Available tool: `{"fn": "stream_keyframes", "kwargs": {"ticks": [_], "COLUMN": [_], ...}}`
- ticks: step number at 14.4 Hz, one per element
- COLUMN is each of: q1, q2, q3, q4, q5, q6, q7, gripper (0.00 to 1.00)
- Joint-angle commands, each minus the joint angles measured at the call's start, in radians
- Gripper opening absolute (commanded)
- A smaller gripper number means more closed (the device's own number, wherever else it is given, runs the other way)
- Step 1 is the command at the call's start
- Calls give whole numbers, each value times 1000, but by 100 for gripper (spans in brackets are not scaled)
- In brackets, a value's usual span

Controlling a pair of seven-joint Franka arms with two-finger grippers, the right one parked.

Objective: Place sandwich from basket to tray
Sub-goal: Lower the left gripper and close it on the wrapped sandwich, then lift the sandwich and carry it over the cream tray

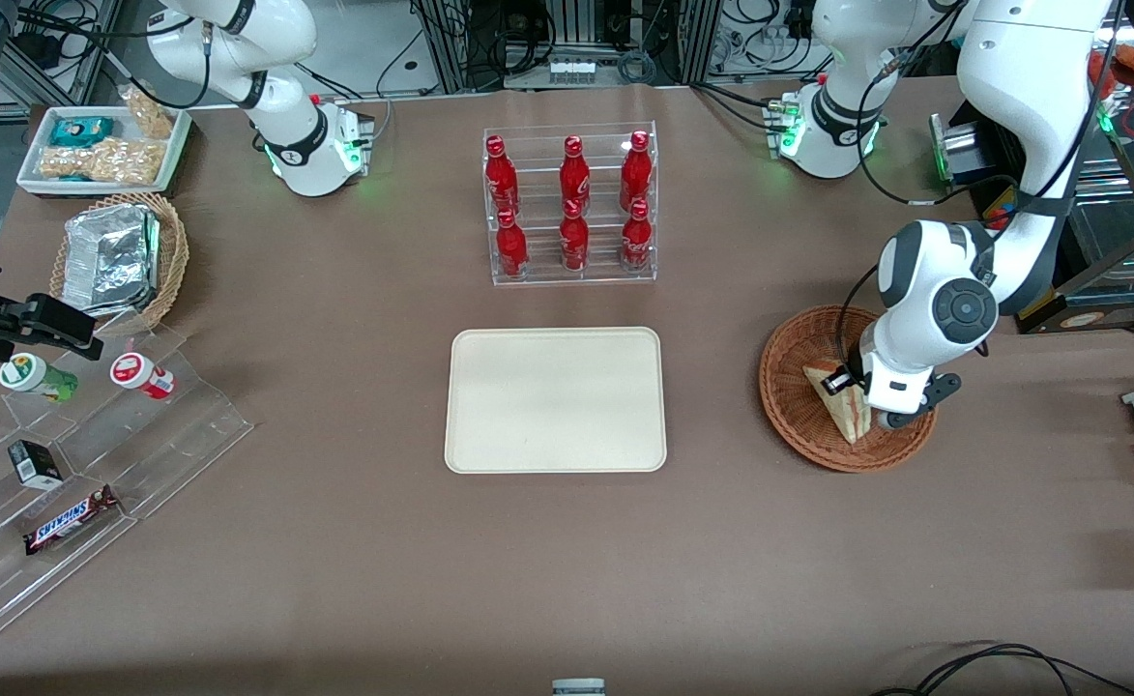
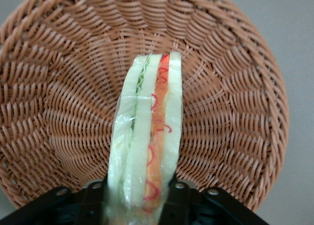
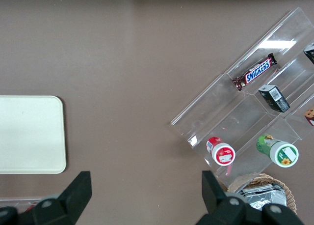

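The sandwich point(image 1: 842, 404), a white-bread wedge with red-orange and pale green layers in clear wrap, is in the reddish-brown wicker basket point(image 1: 791, 418) toward the working arm's end of the table. My gripper point(image 1: 853, 383) is down in the basket, shut on the sandwich. In the left wrist view the sandwich point(image 2: 149, 131) stands on edge between the two black fingers point(image 2: 180, 201), which press on both its sides, with the basket point(image 2: 235, 112) weave under it. The cream tray point(image 1: 555, 399) lies flat and bare beside the basket, toward the parked arm's end.
A clear rack of red bottles point(image 1: 571, 205) stands farther from the camera than the tray. Toward the parked arm's end are a stepped acrylic display point(image 1: 131, 454) with snacks, a tan basket point(image 1: 172, 253) holding a foil packet, and a white snack tray point(image 1: 102, 145).
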Motion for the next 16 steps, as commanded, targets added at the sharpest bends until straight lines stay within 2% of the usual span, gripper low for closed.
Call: {"fn": "stream_keyframes", "kwargs": {"ticks": [1, 4, 6, 9, 11, 13, 16], "q1": [-7, -82, -203, -369, -490, -577, -654], "q2": [-45, -22, 60, 211, 313, 445, 553], "q3": [0, -43, -60, -60, -60, -60, -60], "q4": [45, 263, 410, 538, 608, 754, 909], "q5": [2, 1, -1, 19, 80, 82, 80], "q6": [-84, -375, -446, -442, -399, -325, -324], "q7": [-5, -24, -102, -102, -105, -114, -166], "gripper": [2, 2, 2, 3, 4, 5, 5]}}
